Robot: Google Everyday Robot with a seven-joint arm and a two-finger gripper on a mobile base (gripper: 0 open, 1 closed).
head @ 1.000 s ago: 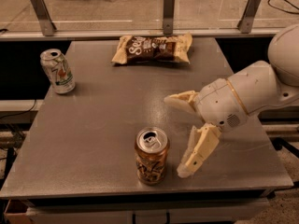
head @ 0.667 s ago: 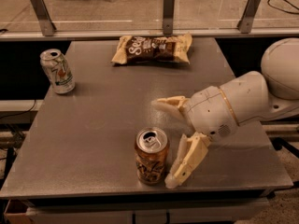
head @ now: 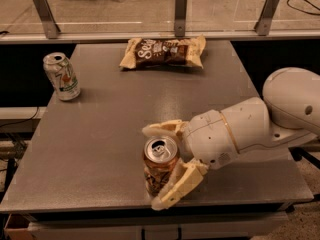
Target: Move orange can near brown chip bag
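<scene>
The orange can [head: 159, 168] stands upright near the front edge of the grey table [head: 100, 134], its silver top showing. My gripper [head: 161, 168] reaches in from the right and its two cream fingers lie on either side of the can, one behind it [head: 162, 130] and one in front [head: 177, 188], close to or touching its sides. The brown chip bag [head: 163, 52] lies flat at the far middle of the table, well away from the can.
A silver-white can with green and red marks [head: 61, 76] stands upright at the far left of the table. Metal posts and a rail [head: 180, 14] run along the far edge. My white arm [head: 260, 129] covers the right front of the table.
My gripper has moved left and its fingers have come around the orange can. The can, the bag and the silver-white can have stayed put.
</scene>
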